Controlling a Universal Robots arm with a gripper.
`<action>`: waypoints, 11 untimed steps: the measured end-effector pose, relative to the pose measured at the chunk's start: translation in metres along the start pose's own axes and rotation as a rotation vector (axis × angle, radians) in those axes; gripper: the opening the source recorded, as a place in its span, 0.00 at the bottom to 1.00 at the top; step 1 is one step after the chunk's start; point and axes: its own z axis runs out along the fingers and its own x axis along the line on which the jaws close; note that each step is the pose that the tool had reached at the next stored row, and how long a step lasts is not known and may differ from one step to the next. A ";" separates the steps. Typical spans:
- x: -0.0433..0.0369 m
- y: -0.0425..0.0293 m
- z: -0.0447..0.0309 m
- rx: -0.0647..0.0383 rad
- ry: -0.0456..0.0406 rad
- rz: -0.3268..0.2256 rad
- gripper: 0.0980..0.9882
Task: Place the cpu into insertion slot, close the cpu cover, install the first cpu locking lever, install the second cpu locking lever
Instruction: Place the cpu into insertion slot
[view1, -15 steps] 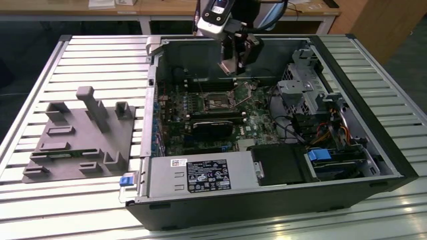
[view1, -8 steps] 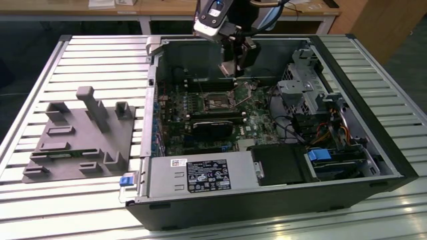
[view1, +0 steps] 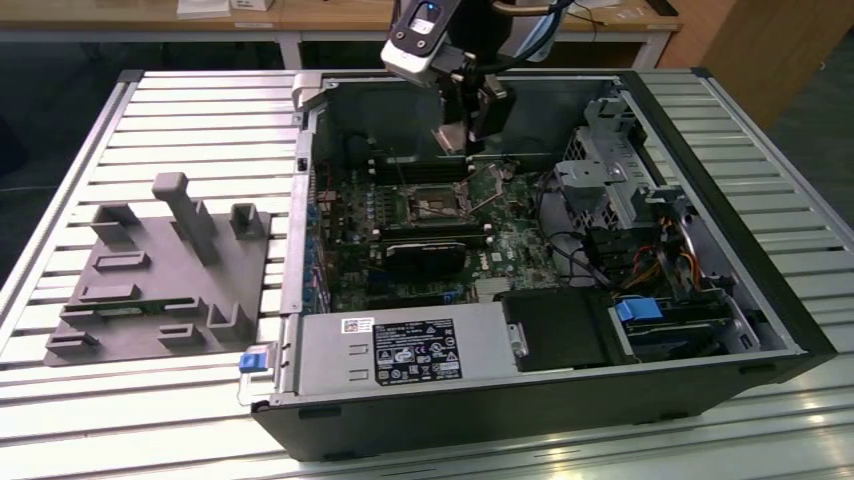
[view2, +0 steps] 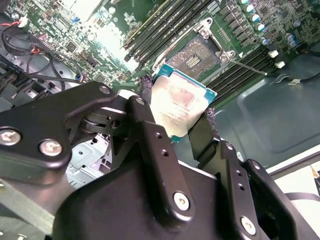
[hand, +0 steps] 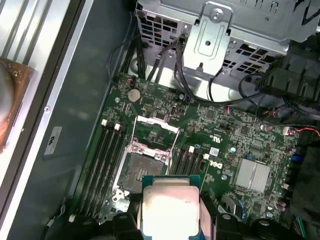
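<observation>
Stock of the scene as I see it from the remote station:

- Gripper (view1: 469, 146): hangs inside the open computer case (view1: 534, 425), above the motherboard (view1: 400, 235). Both wrist views show its two black fingers (view2: 146, 86) closed onto opposite edges of the cpu, parted only by the width of the chip.
- Cpu (view2: 179, 106): square, silvery-grey top facing up, tan-green rim. I see it clamped between the fingers, held in the air and tilted in the second wrist view. It is near the insertion slot but not seated in it.
- Insertion slot (hand: 142, 171): open, with the dark contact field bare. It lies on the motherboard between banks of black memory slots (hand: 106, 156).
- Cpu cover (hand: 157, 123): thin silvery frame with a square cut-out, swung up and away from the insertion slot, so it is not closed.
- Locking lever (view2: 246, 66): a thin metal rod angled out from one corner of the insertion slot in the second wrist view. I cannot tell where the other lever lies.
- Drive cage (hand: 215, 35): perforated grey metal, cables trailing from under it to the board.
- Heat sink (hand: 252, 175): small, silvery and finned, well apart from the insertion slot.
- Power supply (view1: 400, 350): grey box with labels at the near end of the case.
- Grey fixture block (view1: 160, 270): rests on the slatted metal table (view1: 200, 110), beside the case on the exterior view's left.
</observation>
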 end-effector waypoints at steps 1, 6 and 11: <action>0.0000 -0.0001 0.0001 0.000 0.0000 0.000 0.50; 0.0000 -0.0003 0.0009 0.000 -0.0001 0.001 0.50; 0.0000 -0.0004 0.0018 0.000 -0.0003 0.003 0.50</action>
